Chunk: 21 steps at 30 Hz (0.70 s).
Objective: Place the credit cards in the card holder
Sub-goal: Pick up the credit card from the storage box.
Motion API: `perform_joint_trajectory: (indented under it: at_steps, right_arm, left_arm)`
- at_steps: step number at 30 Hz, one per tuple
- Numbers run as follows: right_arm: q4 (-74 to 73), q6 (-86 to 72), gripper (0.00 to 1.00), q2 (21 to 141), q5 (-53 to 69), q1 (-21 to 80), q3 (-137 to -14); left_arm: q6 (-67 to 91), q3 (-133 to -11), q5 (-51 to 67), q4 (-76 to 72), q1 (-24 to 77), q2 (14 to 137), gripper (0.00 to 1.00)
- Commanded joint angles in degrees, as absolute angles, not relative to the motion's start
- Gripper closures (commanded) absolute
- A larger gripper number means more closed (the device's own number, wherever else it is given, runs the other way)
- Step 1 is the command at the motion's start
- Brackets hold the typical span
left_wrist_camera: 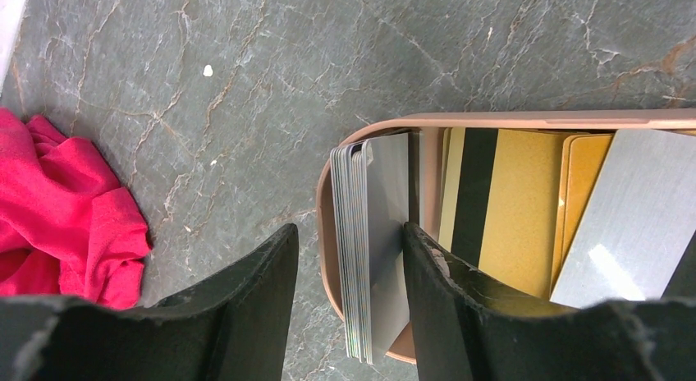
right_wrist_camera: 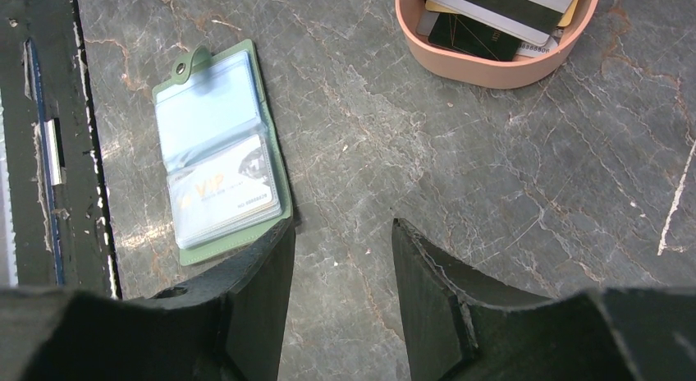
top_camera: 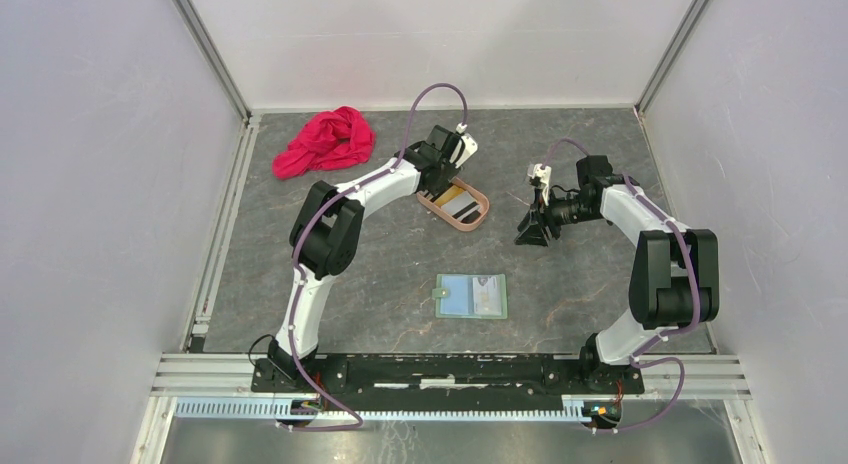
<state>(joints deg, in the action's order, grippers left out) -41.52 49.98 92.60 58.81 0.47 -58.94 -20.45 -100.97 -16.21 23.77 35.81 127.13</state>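
Note:
The sage-green card holder [top_camera: 472, 296] lies open on the table near the front; the right wrist view [right_wrist_camera: 220, 151] shows a white card [right_wrist_camera: 226, 192] in one clear pocket. More credit cards sit in a pinkish-tan tray [top_camera: 478, 220]. In the left wrist view, a stack of grey cards [left_wrist_camera: 373, 233] stands on edge at the tray's end, beside a gold card with a dark stripe [left_wrist_camera: 501, 208] and a silver card [left_wrist_camera: 640, 225]. My left gripper [left_wrist_camera: 347, 229] is open and straddles the grey stack, its right finger against it. My right gripper [right_wrist_camera: 342, 225] is open and empty above bare table.
A red cloth [top_camera: 325, 142] lies at the back left, also at the left edge of the left wrist view [left_wrist_camera: 66, 217]. The tray [right_wrist_camera: 492, 65] is to the left of my right gripper. The black arm-base rail [top_camera: 440, 369] runs along the front edge.

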Motion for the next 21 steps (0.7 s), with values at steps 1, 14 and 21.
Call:
perform_joint_trajectory:
  at_steps: [1, 14, 21]
  right_arm:
    - [-42.0, 51.5, 0.47, 92.7, 60.6, 0.3, -61.0]
    - [-42.2, 51.6, 0.47, 92.8, 60.7, 0.3, -60.9]
    - [-42.2, 51.7, 0.47, 92.9, 60.7, 0.3, -61.0]
  left_arm:
    - [-19.1, -100.8, -17.1, 21.0, 35.8, 122.8, 0.44]
    - [-18.8, -99.8, -17.1, 20.1, 35.9, 121.7, 0.44]
    - [-18.8, -99.6, -16.5, 19.8, 35.9, 121.5, 0.49]
